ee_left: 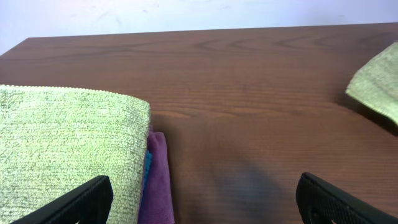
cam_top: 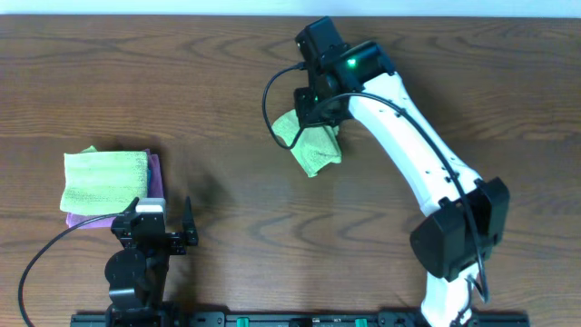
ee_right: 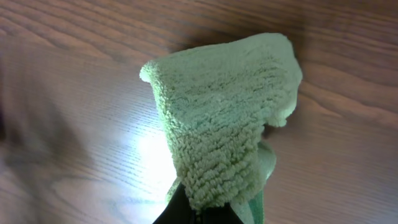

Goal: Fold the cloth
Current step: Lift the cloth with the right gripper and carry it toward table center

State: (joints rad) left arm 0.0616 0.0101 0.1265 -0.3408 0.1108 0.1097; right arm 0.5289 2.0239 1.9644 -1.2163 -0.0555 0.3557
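A light green cloth (cam_top: 311, 145) hangs bunched over the table's middle, held by my right gripper (cam_top: 320, 113). In the right wrist view the cloth (ee_right: 224, 118) hangs from the shut fingers (ee_right: 208, 208), which pinch its edge. The cloth's corner also shows at the right edge of the left wrist view (ee_left: 379, 84). My left gripper (cam_top: 163, 227) is open and empty near the front left, its fingertips (ee_left: 202, 196) wide apart, only the right one over bare wood.
A folded green cloth (cam_top: 104, 179) tops a stack with a purple cloth (cam_top: 154, 182) at the left. The stack fills the left of the left wrist view (ee_left: 68, 149), purple and blue edges (ee_left: 158, 177) beneath. The brown wooden table (cam_top: 227, 73) surrounds everything.
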